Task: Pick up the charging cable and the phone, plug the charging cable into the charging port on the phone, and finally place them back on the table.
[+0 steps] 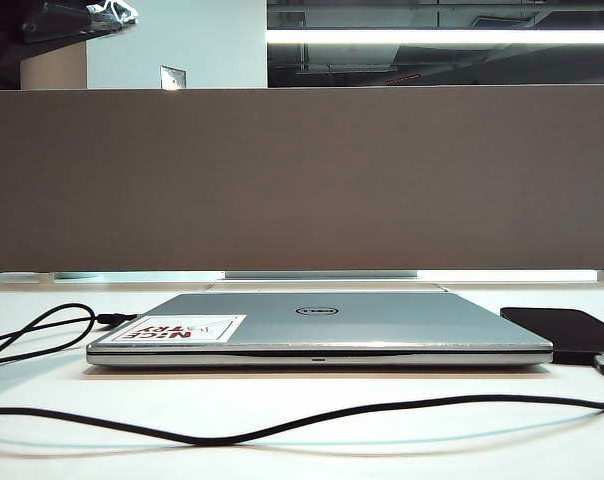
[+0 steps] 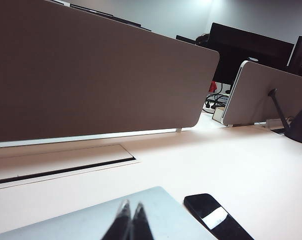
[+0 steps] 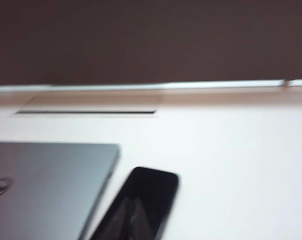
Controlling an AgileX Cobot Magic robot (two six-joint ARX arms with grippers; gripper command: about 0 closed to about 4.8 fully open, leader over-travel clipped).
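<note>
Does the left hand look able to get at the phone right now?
Probably yes. The left hand, shut, hangs above the laptop, and the phone lies flat on the table just beside that laptop with nothing over it. The hand must open first.

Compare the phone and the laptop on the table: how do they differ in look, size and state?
The phone is black and glossy; the laptop is matte silver. The phone is far smaller. The phone has a cable at its near edge; the laptop is closed and bears a sticker. Both lie flat.

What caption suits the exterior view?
Charging cable plugged into the phone beside a closed laptop on the table.
</note>
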